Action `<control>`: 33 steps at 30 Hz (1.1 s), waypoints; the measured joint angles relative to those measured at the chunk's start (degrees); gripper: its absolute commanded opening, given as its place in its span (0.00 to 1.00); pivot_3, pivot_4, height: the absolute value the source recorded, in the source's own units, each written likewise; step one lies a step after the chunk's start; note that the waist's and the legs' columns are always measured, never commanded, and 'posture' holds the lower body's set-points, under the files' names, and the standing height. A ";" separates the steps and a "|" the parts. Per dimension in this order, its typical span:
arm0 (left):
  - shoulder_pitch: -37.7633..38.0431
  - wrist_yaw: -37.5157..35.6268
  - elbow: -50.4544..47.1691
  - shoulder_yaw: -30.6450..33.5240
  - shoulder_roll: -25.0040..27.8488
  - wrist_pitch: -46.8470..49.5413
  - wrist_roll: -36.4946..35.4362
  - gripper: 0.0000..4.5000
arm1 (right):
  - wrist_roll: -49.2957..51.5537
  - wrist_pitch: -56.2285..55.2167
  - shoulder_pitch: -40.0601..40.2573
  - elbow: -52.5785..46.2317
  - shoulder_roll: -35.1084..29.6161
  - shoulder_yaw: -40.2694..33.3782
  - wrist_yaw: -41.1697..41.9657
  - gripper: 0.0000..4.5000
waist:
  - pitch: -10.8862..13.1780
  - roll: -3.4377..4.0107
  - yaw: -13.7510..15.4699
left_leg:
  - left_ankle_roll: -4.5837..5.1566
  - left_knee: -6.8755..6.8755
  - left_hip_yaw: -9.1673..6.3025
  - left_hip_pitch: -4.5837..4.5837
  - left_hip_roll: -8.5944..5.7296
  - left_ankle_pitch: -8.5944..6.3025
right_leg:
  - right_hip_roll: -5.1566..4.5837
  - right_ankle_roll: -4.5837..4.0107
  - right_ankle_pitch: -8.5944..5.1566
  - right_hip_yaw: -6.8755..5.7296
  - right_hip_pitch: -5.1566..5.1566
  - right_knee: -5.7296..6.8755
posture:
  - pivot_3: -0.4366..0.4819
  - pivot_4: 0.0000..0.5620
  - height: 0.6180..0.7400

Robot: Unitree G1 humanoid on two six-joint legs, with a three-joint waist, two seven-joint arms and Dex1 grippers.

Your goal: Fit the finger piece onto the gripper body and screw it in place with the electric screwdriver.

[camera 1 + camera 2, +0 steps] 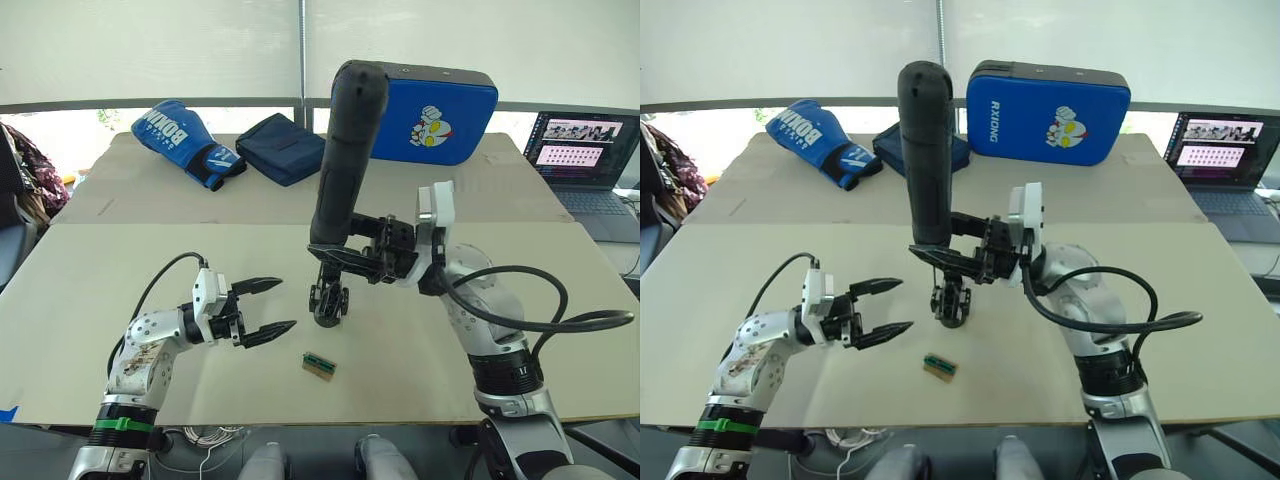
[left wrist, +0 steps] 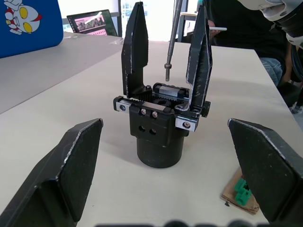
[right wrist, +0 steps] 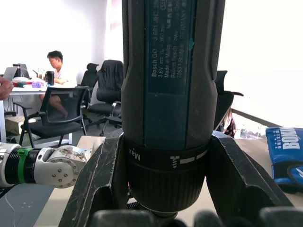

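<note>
the right gripper (image 1: pixel 345 262) pinches the electric screwdriver (image 1: pixel 343 160) upright near its lower collar, bit poised just above the gripper body (image 2: pixel 158 125) standing mid-table (image 1: pixel 90 270), both black finger pieces seemingly already upright on it. the left gripper (image 1: pixel 268 307) waits beside it, fingers spread and empty. the tall tool looks rigid and top-heavy, best clamped low; the small, stiff body looks light and liable to tip, so steady its round base.
</note>
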 measured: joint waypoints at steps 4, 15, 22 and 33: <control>0.04 0.46 0.11 -0.65 -0.57 -0.65 0.56 1.00 | -0.39 0.03 0.00 0.12 -0.14 0.03 0.08 0.42 | 0.00 0.00 0.01 | 0.00 0.00 0.00 0.00 0.00 0.00 | 0.00 0.00 0.00 0.00 0.00 0.00 | 0.48 0.27 1.00; 0.91 1.11 -1.30 -1.42 -0.75 -0.16 0.87 1.00 | -0.67 0.91 0.21 0.12 -0.71 0.26 1.11 0.42 | 0.00 0.00 -0.01 | 0.00 -0.01 -0.02 0.00 0.00 0.00 | 0.00 0.00 0.00 0.00 -0.01 0.00 | 0.48 0.27 1.00; 0.98 1.11 -1.60 -1.46 -0.74 0.31 0.91 1.00 | -1.09 0.91 0.87 0.54 -0.70 0.31 1.14 0.42 | 0.00 0.00 0.00 | 0.00 -0.01 -0.02 0.00 0.00 0.00 | 0.00 0.00 0.00 0.00 -0.01 -0.01 | 0.48 0.27 1.00; 1.05 0.43 -0.56 -1.50 -0.76 -0.03 1.36 1.00 | -1.15 0.92 1.56 1.25 -0.73 0.89 1.03 0.42 | 0.00 0.00 -0.04 | 0.00 -0.02 -0.02 0.00 0.00 0.00 | 0.00 0.00 0.00 0.00 -0.01 -0.01 | 0.48 0.27 1.00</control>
